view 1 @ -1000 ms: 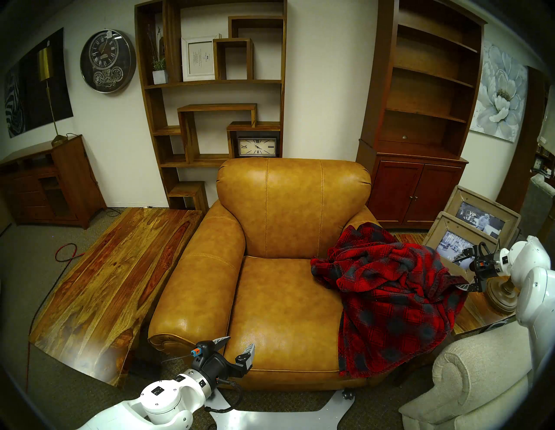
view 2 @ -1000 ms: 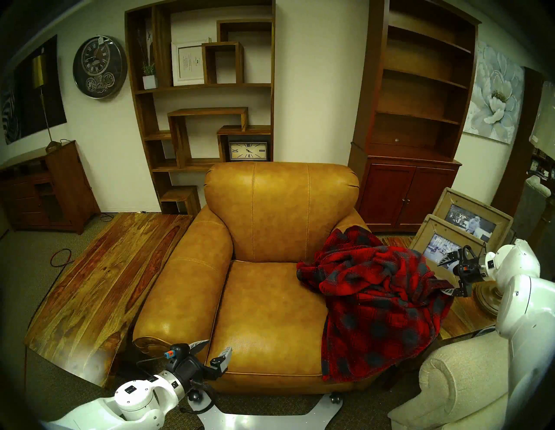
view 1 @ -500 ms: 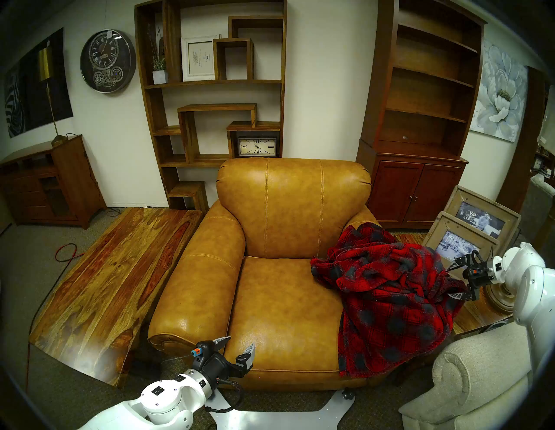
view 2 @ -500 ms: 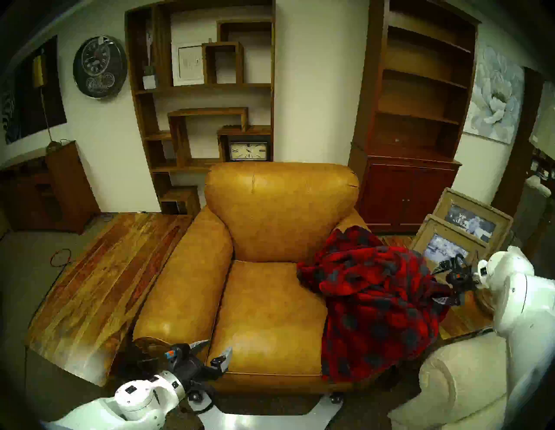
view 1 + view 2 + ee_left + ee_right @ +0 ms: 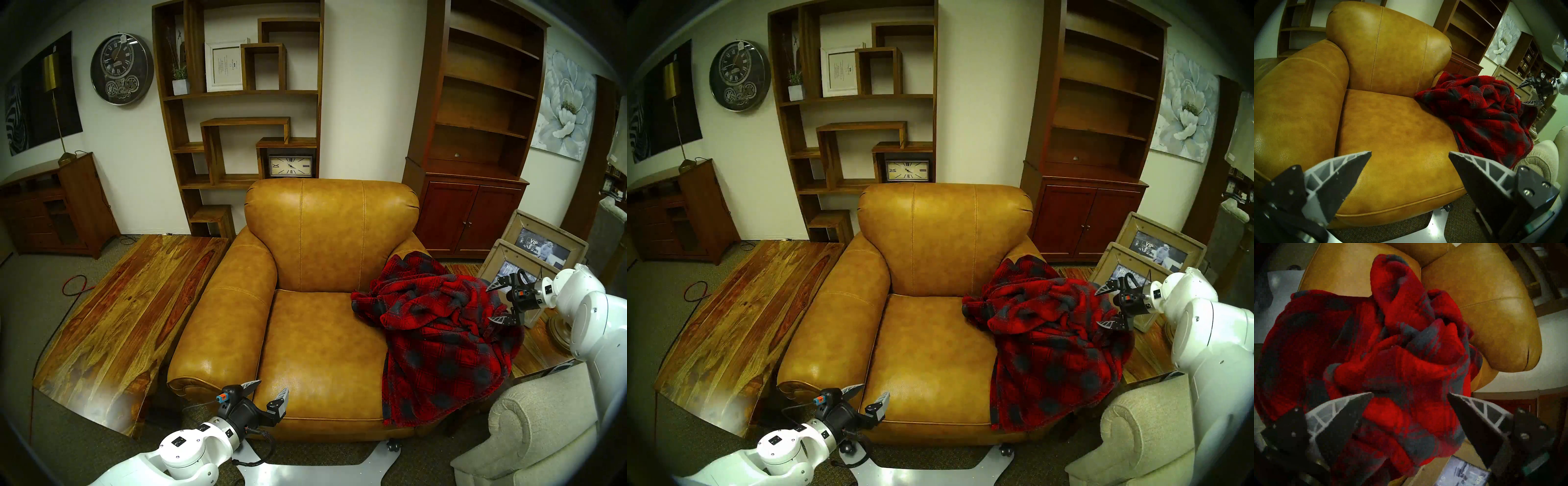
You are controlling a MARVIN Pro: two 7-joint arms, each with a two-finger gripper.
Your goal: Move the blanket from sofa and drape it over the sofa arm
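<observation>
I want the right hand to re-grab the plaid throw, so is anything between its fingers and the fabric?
Nothing visible. The open right hand hangs at the bunched top of the red and dark grey plaid fleece blanket, its spread fingers facing bare fabric. The wooden picture frames stand behind it.

Sofa arm (image 5: 412, 242): the blanket (image 5: 441, 332) is hiding nearly all of it, right of centre.
Blanket tag: not showing.
Beige chair (image 5: 529, 437): lower-right frame edge is cutting it off.
</observation>
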